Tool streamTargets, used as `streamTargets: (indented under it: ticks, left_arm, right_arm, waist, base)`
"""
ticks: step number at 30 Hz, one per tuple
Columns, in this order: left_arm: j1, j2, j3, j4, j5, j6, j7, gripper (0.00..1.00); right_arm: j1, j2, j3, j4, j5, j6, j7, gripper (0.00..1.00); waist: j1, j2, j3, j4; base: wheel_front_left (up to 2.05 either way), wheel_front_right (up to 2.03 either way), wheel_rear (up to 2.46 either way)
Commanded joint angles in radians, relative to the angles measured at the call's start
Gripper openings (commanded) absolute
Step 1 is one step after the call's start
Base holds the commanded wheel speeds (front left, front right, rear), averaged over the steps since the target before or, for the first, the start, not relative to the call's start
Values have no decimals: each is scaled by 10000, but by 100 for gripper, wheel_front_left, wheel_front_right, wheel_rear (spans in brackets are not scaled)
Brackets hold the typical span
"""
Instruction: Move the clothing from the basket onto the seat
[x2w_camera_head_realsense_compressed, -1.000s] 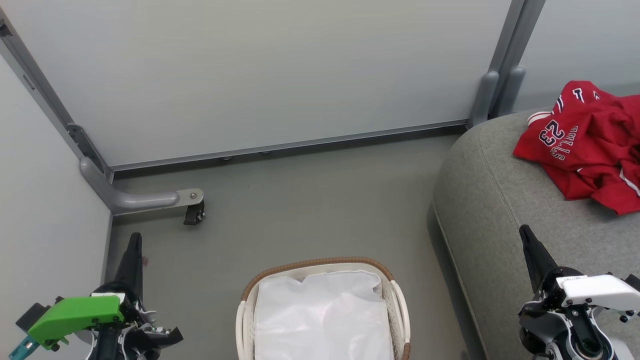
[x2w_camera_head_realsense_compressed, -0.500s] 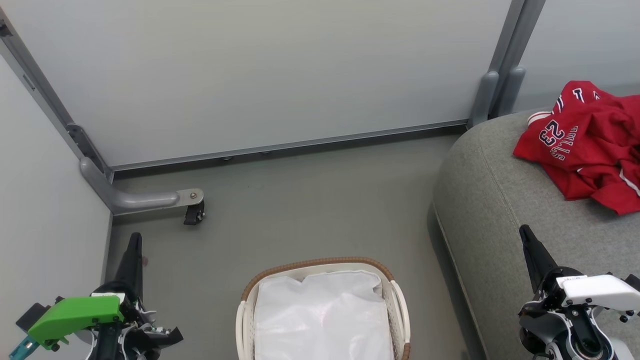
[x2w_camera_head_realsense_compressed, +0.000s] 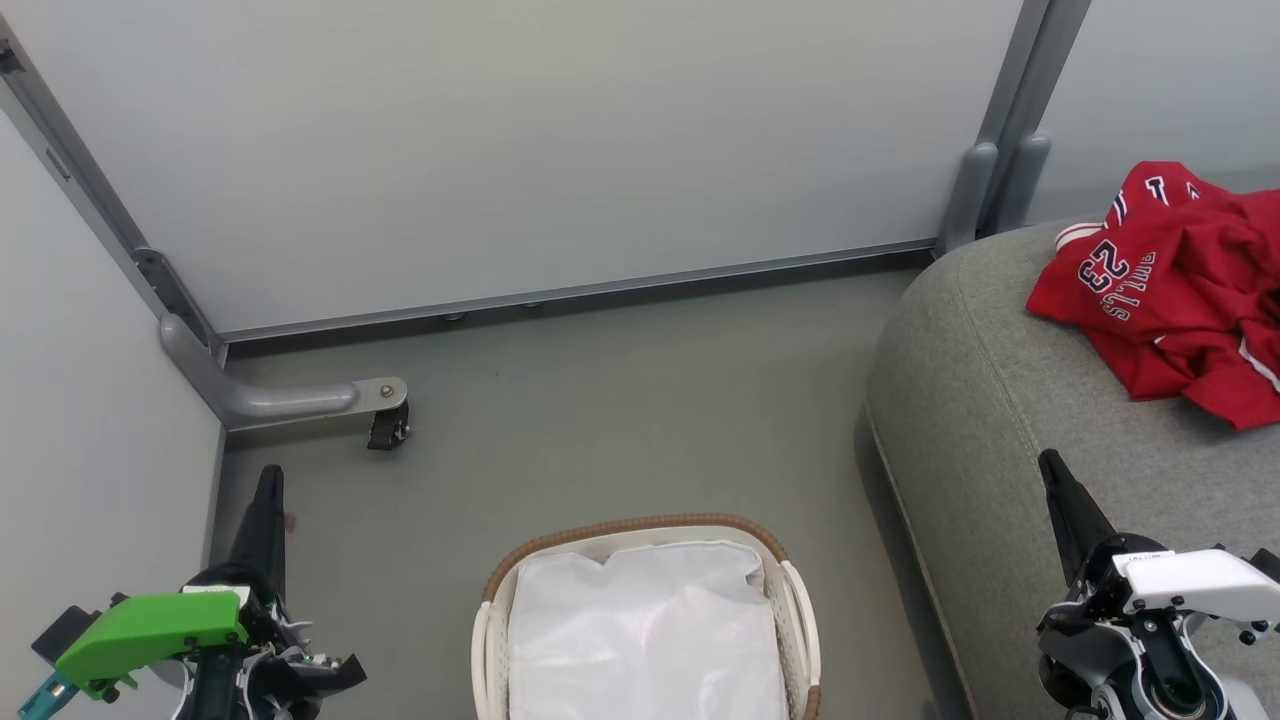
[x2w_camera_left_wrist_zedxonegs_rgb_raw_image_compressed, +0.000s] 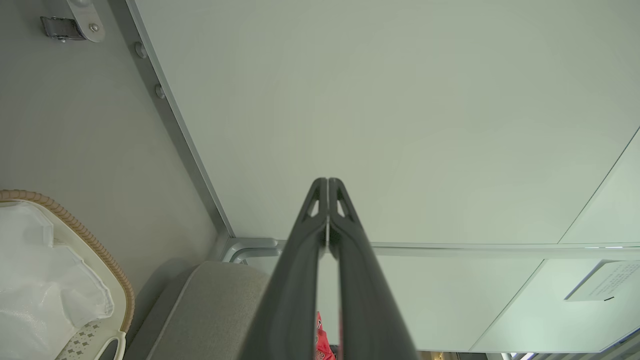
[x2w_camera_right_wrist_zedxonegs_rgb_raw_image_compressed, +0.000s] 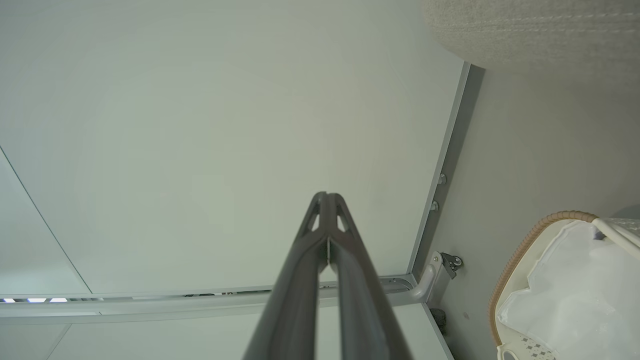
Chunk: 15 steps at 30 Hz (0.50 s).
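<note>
You look to be at the last step: the clothing (x2w_camera_head_realsense_compressed: 1170, 290) lies heaped on the seat (x2w_camera_head_realsense_compressed: 980, 400), well apart from the basket (x2w_camera_head_realsense_compressed: 640, 522), which holds its white liner (x2w_camera_head_realsense_compressed: 640, 630). Your left end effector (x2w_camera_head_realsense_compressed: 270, 480) and right end effector (x2w_camera_head_realsense_compressed: 1050, 465) are pressed together, empty. Next, I judge, you need only check the liner.

The seat (x2w_camera_head_realsense_compressed: 990, 420) is rough grey woven cloth; the clothing (x2w_camera_head_realsense_compressed: 1185, 300) is smooth red fabric. The basket (x2w_camera_head_realsense_compressed: 640, 525) looks like matt white plastic with a brown woven rim, its liner (x2w_camera_head_realsense_compressed: 640, 640) thin, perhaps slightly glossy, cloth
</note>
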Motion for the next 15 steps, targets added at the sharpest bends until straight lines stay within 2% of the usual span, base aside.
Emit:
streamTargets:
  ticks: [1, 15]
  left_arm:
    - [-96, 70, 23, -20, -29, -58, 36, 0]
    - [-96, 70, 22, -21, -30, -58, 35, 0]
  right_arm:
    - [-82, -60, -21, -41, 32, 4, 31, 0]
    - [-82, -58, -20, -40, 34, 4, 31, 0]
  waist:
    - [0, 0, 0, 0]
    - [0, 0, 0, 0]
  base:
    - [0, 0, 0]
    - [0, 0, 0]
